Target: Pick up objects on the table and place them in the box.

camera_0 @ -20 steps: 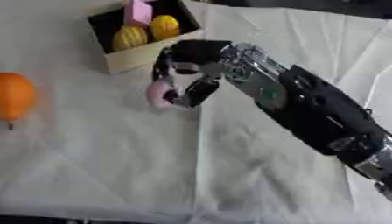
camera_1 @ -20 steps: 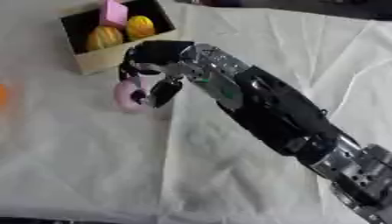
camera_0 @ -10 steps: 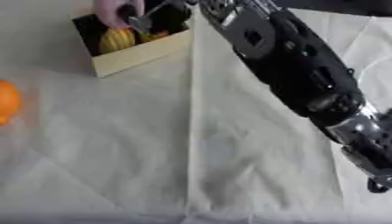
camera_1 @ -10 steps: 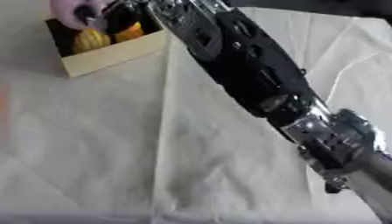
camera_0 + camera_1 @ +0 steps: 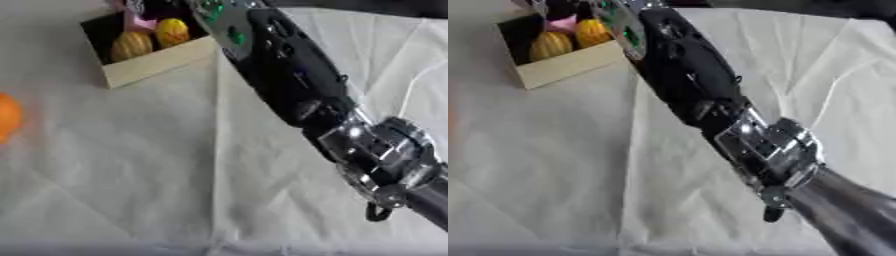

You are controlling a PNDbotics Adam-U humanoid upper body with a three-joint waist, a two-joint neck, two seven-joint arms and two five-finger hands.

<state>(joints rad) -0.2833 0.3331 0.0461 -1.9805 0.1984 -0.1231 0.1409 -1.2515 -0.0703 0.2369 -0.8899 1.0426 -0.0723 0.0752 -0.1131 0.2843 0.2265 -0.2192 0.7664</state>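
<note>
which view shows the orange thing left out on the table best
The left eye view. The orange thing shows there as a rounded shape at the left edge, cut off by the frame, lying on the white cloth well apart from the box. The right eye view shows only a faint orange smear at its left edge.

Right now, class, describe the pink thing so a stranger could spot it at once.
Find the tan box at the table's far left corner. Inside it, behind two yellow ribbed fruits, sits the pink thing, just under the robot's arm. Its pink stands out from the yellow there.
</note>
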